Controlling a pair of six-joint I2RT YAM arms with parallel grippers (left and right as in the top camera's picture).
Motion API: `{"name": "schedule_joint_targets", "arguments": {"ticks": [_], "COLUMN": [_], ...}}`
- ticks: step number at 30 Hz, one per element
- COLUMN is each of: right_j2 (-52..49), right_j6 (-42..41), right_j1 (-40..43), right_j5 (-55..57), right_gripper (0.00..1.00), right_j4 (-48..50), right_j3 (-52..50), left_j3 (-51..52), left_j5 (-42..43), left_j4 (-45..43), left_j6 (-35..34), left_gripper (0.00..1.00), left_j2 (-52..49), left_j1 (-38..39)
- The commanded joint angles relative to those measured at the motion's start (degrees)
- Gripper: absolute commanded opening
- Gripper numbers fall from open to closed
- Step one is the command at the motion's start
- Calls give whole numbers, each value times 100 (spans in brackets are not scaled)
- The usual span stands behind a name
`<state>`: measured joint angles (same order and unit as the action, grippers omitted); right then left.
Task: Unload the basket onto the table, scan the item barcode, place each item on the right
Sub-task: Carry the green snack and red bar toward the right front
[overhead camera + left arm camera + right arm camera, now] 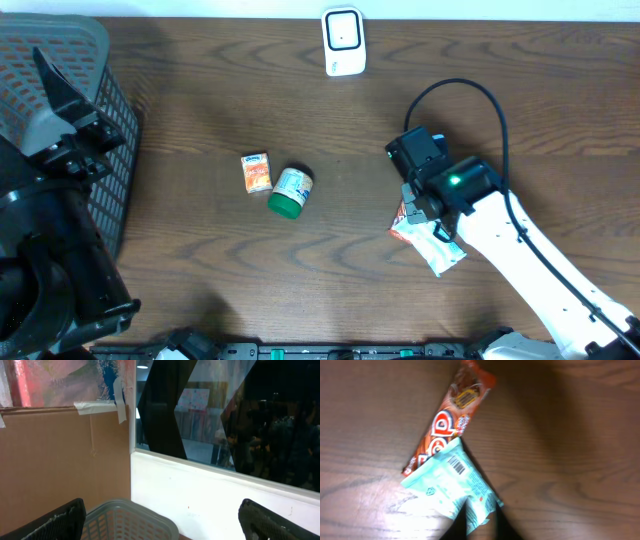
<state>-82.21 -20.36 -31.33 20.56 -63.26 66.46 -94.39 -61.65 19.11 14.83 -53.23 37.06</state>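
1. The right hand (481, 525) is hanging low over the right part of the worktop (200, 260), directly above two snack packs lying flat on the wood.
2. A pale mint packet (451, 485) is lying with its barcode (456, 465) facing up, printed near the packet's upper corner in the wrist view.
3. The packet is overlapping the lower end of an orange-red wrapper (451, 415), which is stretching diagonally away from it.
4. The right hand's dark fingers (457, 532) are showing at the bottom edge of the wrist view, on either side of the packet's lower corner. That patch is dim and cropped, so I cannot tell whether they are pinching the packet or standing just clear of it.
5. The left hand (161, 505) is facing a window (225, 420), its jaws standing wide apart with nothing between them, above the rim of a grey basket (130, 515).
6. A white scanner (343, 42) is standing at the far edge of the worktop, well apart from the packet.
7. Near the middle, a small orange box (257, 172) and a green-lidded jar (291, 192) are lying just beside each other.
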Motion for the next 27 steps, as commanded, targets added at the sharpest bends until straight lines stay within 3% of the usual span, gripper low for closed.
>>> {"name": "schedule_joint_targets", "arguments": {"ticks": [1, 3, 4, 5, 6, 16, 21, 27], "right_j2": [-90, -72, -63, -50, -50, -59, -59, -129], "right_j6": [4, 0, -24, -44, -96, -531, -608, -1497], "right_j1": [-92, -11, 37, 140, 225, 656, 664, 697], "right_j5": [-483, -1091, -1296, -1569, -1744, -1467, -1849, -2256], "right_gripper": [62, 92, 88, 37, 3, 1, 1, 1], "right_j4": [15, 26, 22, -7, -46, -264, 214, 780], "right_j3": [24, 31, 31, 31, 31, -883, -1665, -2494], "left_j3": [33, 33, 33, 33, 33, 33, 33, 33], "left_j5": [-33, -33, -33, -33, -33, -33, -33, -33], "left_j4": [-13, -13, -13, -13, -13, -13, -11, -11], "left_j6": [-57, -57, -57, -57, -57, -57, -57, -57], "left_gripper": [98, 98, 98, 98, 98, 98, 98, 98], "left_j2": [24, 24, 24, 24, 24, 26, 26, 26], "left_j1": [-13, -13, -13, -13, -13, -13, -13, -13]}}
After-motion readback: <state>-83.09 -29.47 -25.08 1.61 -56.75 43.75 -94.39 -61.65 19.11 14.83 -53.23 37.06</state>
